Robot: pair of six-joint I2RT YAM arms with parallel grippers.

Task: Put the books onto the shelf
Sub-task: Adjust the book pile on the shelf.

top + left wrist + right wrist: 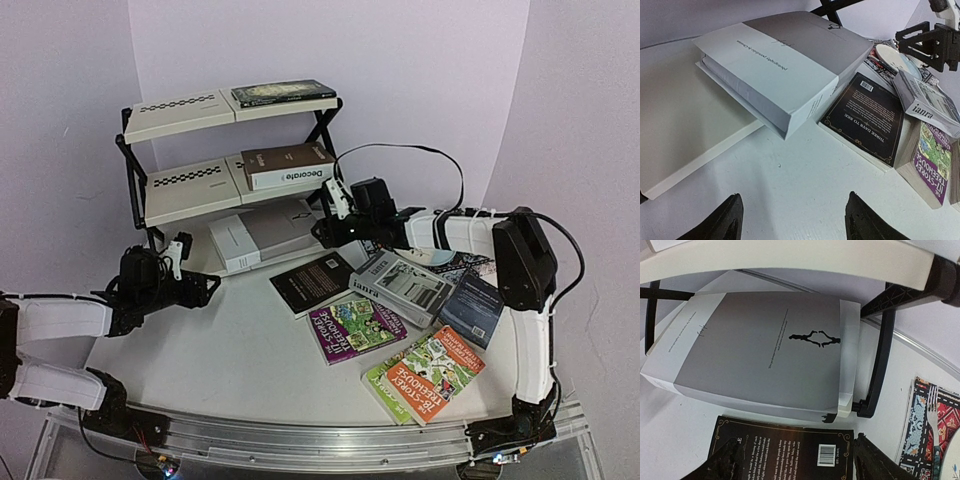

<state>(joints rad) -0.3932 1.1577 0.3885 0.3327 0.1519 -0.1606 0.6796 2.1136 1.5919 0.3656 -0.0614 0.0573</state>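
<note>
Books are found in two places. Three already lie on the shelf [180, 112] (a dark one [283, 94] on the top board, the brown "Decorate" [287, 166] on the middle board, and the grey white-banded book [262, 235] on the bottom board, its front corner jutting past the edge). Five more are spread on the table [230, 350] to the right: the black "Three Days to See" [315, 281], the purple Treehouse paperback [355, 328], the grey "laura" [403, 285], the orange-and-green Treehouse paperback [425, 373] and the dark blue book [472, 308]. The step in hand is judged to be the taking of the black book, which lies flat just in front of the grey one. Little is offered to a pinch by a flat book, so a free edge is best approached with one finger slid beneath. The grey book's jutting corner should be kept clear, and could first be nudged inward. The left gripper [198, 272] is held low over bare table at the left, its forearm nearly level and aimed at the grey book's spine, jaws apart with nothing between them. The right gripper [327, 216] is extended far across from the right, poised above the black book's shelf-side end, jaws likewise spread and empty.
</note>
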